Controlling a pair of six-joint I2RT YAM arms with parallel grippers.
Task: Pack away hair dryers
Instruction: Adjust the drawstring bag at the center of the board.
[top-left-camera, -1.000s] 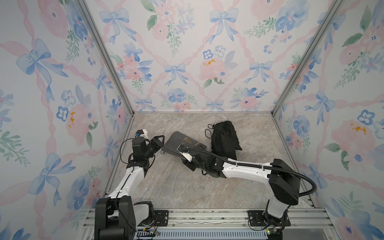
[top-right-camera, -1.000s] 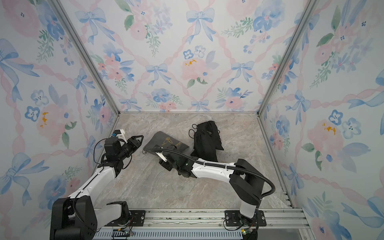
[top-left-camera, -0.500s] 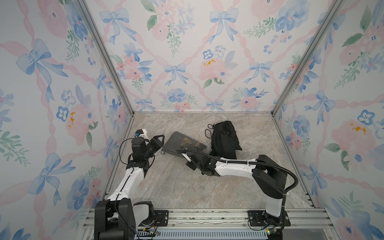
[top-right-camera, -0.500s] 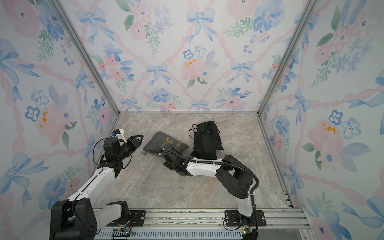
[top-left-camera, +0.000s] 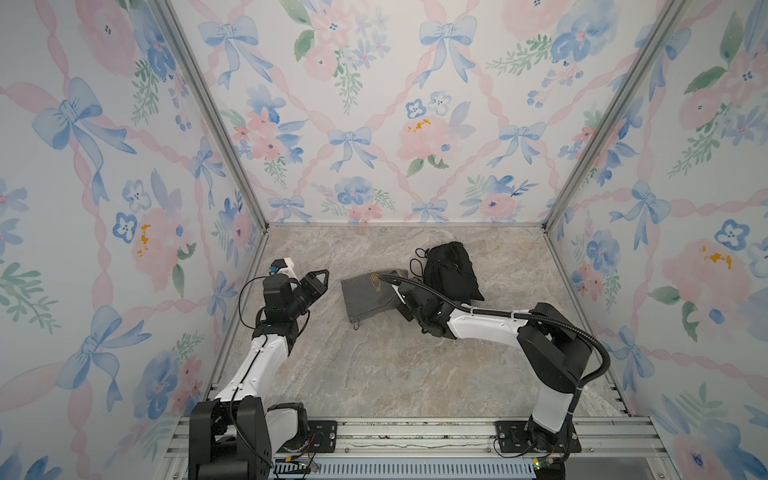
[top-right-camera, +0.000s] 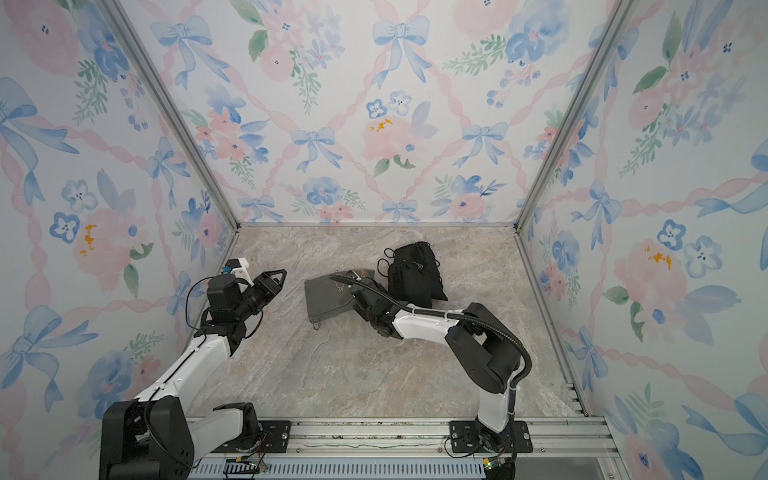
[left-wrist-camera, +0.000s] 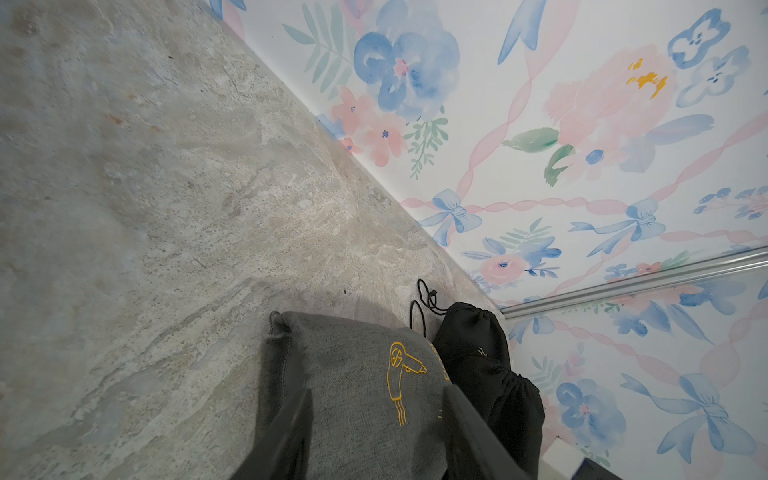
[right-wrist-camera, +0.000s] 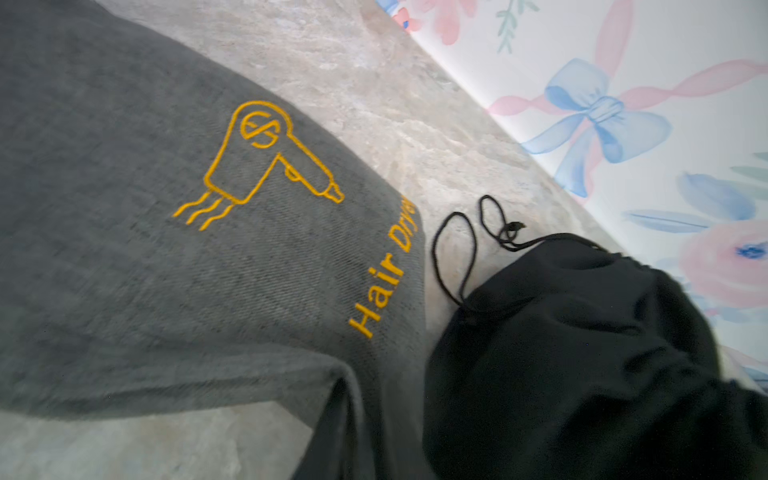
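Observation:
No hair dryers show in any view. A grey cloth pouch (top-left-camera: 370, 293) (top-right-camera: 328, 297) with a yellow dryer drawing lies flat mid-table. My right gripper (top-left-camera: 401, 301) (top-right-camera: 358, 297) sits low at its near right corner. In the right wrist view the grey pouch (right-wrist-camera: 166, 270) tents up into a fold at the gripper (right-wrist-camera: 357, 415), which is shut on the cloth. My left gripper (top-left-camera: 323, 279) (top-right-camera: 282, 276) hovers to the pouch's left, pointing at it. It stands open (left-wrist-camera: 377, 390) and empty, with the pouch (left-wrist-camera: 357, 374) showing beyond its fingers.
A bulging black drawstring pouch (top-left-camera: 451, 272) (top-right-camera: 413, 274) (left-wrist-camera: 478, 345) (right-wrist-camera: 582, 353) lies to the right of the grey one, its cord (right-wrist-camera: 453, 249) looped on the table. Floral walls close in three sides. The marbled tabletop (top-left-camera: 374, 374) stretches toward the front rail.
My right arm has drawn back to the right, its elbow folding in, and its jaws have closed on the grey pouch's corner. The left arm has stayed still.

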